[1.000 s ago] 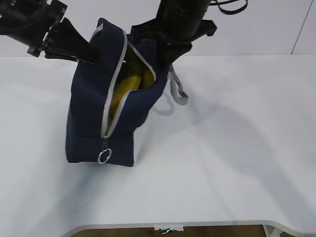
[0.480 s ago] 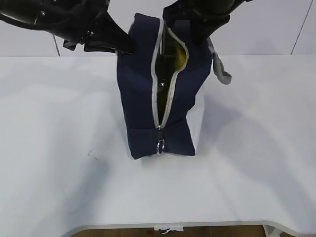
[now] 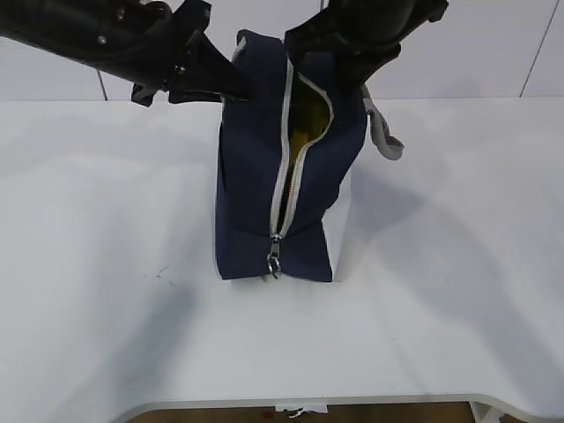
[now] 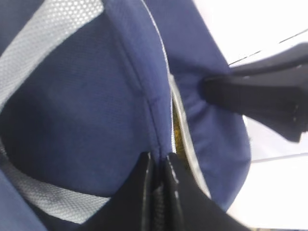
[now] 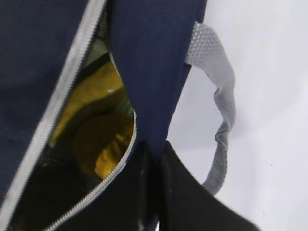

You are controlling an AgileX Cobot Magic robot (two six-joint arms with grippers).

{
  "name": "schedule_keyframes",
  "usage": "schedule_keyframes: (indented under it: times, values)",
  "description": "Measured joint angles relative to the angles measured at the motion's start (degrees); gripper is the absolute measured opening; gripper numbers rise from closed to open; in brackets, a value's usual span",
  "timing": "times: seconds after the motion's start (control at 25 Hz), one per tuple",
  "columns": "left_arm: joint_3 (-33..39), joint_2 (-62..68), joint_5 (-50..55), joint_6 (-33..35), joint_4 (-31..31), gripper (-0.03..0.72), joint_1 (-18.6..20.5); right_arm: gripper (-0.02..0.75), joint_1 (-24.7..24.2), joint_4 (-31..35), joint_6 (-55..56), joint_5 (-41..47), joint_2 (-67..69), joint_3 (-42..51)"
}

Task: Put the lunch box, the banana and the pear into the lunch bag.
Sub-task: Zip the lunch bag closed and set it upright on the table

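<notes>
The navy lunch bag (image 3: 256, 194) stands upright on the white table, its white panel to the right. Its zipper is open at the top and the ring pull (image 3: 274, 263) hangs low at the front. My left gripper (image 3: 240, 88) is shut on the bag's left top edge (image 4: 159, 161). My right gripper (image 3: 351, 72) is shut on the right top edge (image 5: 154, 151). Through the opening, the right wrist view shows the long yellow banana (image 5: 89, 94) and a rounder yellow shape, apparently the pear (image 5: 106, 144). A pale green patch (image 5: 98, 50) lies behind them; the lunch box is otherwise hidden.
A grey webbing handle (image 3: 385, 137) hangs off the bag's right side, and it also shows in the right wrist view (image 5: 222, 103). The other handle (image 4: 45, 31) lies against the left side. The white table (image 3: 458, 264) spreads around the bag, its front edge near.
Both grippers have carried the bag from the left to the middle and stood it upright from a tilt; the white panel now shows. In the last half second it shifted only slightly.
</notes>
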Motion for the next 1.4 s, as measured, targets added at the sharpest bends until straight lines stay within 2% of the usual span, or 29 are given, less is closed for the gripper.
schedule_keyframes:
  times: [0.2, 0.32, 0.4, 0.56, 0.64, 0.84, 0.96, 1.08, 1.4]
  values:
    - [0.0, 1.6, -0.4, 0.0, -1.5, 0.013, -0.1, 0.025, 0.0, 1.4, 1.1, -0.2, 0.7, 0.0]
    - [0.0, 2.7, -0.4, 0.0, -1.5, 0.013, -0.1, 0.081, 0.0, 2.6, 3.0, -0.5, 1.7, 0.0]
    - [0.0, 2.8, -0.3, 0.0, -1.5, 0.014, -0.1, 0.160, 0.0, 2.7, 4.5, -0.8, 2.1, -0.2]
    - [0.0, 2.8, -0.1, 0.0, -1.3, 0.049, -0.1, 0.401, 0.0, 2.8, 6.0, -1.1, 2.2, -0.2]
    - [0.0, 2.8, -0.1, 0.0, -1.3, 0.094, -0.1, 0.461, 0.0, 2.8, 6.1, -1.1, 2.2, -0.2]
    - [0.0, 2.8, 1.2, 0.0, -0.3, 0.205, -0.1, 0.482, 0.0, 4.1, 6.2, -1.1, 2.2, -0.2]
    - [0.0, 1.9, 1.4, 0.0, 3.8, 0.242, 0.1, 0.482, 0.0, 5.1, 6.2, -1.1, 1.1, -0.2]
    - [0.0, 0.3, 2.3, 0.0, 7.1, 0.253, 0.4, 0.482, 0.0, 6.9, 6.2, -1.1, -0.9, -0.2]
    - [-1.3, -1.4, 8.3, 0.0, 11.0, 0.256, 0.4, 0.482, 0.0, 10.5, 6.1, -1.1, -6.7, -0.2]
